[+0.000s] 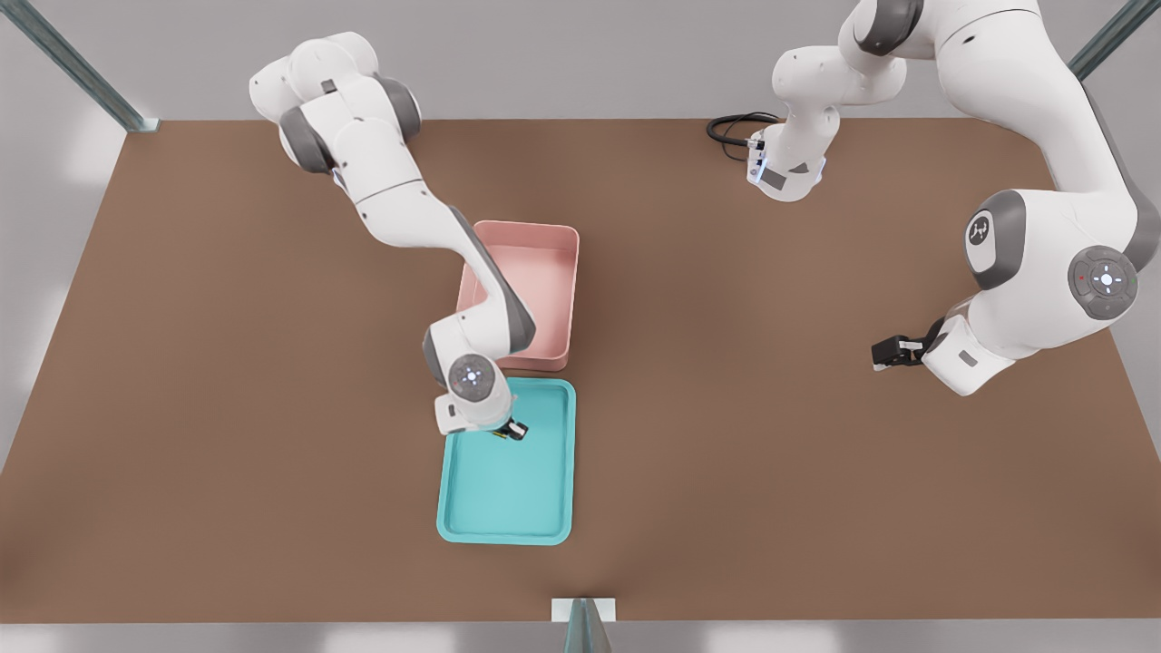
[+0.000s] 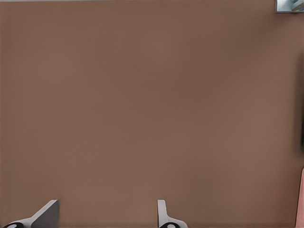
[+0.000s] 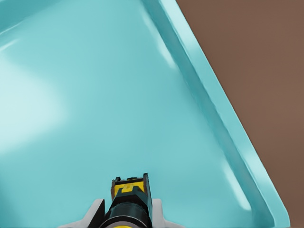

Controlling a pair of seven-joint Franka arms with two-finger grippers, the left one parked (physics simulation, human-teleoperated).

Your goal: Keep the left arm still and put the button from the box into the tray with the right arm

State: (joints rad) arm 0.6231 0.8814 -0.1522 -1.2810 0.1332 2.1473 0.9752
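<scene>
Brown and matte, the surface [image 1: 816, 453] fills my front view, with grey walls behind it. On it I see the pink box [image 1: 544, 272] and, just beyond its near end toward the camera, the turquoise tray [image 1: 508, 508]; a narrow strip of surface separates them. My right arm [image 1: 399, 199] reaches in from the front view's upper left, crosses over the box's left wall and bends down over the tray's end nearest the box. Its black gripper [image 1: 510, 431] hangs over the tray floor, with a speck of yellow showing at its tip, which I take to be the button [image 1: 500, 434].

My left wrist view gives me almost only bare brown surface [image 2: 142, 109], plus a sliver of pink at one edge.

From the right wrist view, I look straight down onto the tray floor [image 3: 95, 95] and its raised rim [image 3: 223, 123], brown surface [image 3: 256, 47] past it. The gripper [image 3: 128, 209] is pinching the button [image 3: 127, 189], its pale fingers [image 3: 94, 211] pressed against the black body on both sides, the yellow part visible between them, held above the tray.
</scene>
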